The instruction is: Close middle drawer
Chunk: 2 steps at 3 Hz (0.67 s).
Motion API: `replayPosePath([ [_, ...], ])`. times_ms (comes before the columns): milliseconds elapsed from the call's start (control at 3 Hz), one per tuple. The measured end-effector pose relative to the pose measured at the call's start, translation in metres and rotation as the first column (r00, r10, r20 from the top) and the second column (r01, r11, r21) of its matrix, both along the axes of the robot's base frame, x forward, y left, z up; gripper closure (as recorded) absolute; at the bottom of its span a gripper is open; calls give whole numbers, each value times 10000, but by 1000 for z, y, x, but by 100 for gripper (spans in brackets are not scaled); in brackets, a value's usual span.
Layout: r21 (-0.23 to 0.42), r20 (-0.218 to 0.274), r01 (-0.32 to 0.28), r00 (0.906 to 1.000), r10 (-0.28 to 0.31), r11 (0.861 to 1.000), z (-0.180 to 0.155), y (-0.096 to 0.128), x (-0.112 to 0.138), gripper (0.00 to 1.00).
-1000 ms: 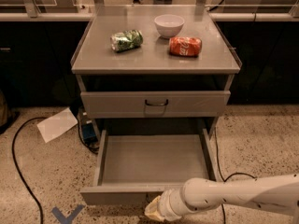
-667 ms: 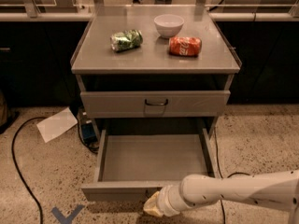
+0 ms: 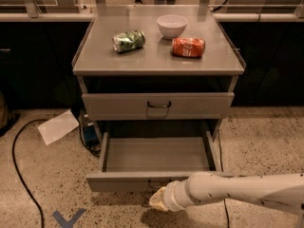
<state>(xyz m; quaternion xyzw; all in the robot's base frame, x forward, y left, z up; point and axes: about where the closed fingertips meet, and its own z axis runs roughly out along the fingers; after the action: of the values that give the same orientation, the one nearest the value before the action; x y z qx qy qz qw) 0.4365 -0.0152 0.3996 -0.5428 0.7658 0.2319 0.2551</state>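
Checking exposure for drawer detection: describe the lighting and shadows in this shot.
Camera view: the cabinet top is evenly lit, with slight sheen; the recess above the open middle drawer lies in deep shadow; the gripper, low at that drawer's front, darkens the floor beneath it.

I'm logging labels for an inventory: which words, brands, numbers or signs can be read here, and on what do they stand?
No text reads clearly.
Red can on the cabinet top: white lettering, too blurred to read.
Green can beside it: print too blurred to read.
Blue mark on the floor: a shape, no letters.
Middle drawer, open, and the gripper at its front: no text visible.
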Motion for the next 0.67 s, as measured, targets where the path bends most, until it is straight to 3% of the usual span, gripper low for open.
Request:
replayPosePath([
  [333, 106, 235, 112, 9997, -114, 9999, 2, 0, 13, 100],
  [667, 607, 522, 434, 9975, -466, 9972, 5, 0, 44, 100],
])
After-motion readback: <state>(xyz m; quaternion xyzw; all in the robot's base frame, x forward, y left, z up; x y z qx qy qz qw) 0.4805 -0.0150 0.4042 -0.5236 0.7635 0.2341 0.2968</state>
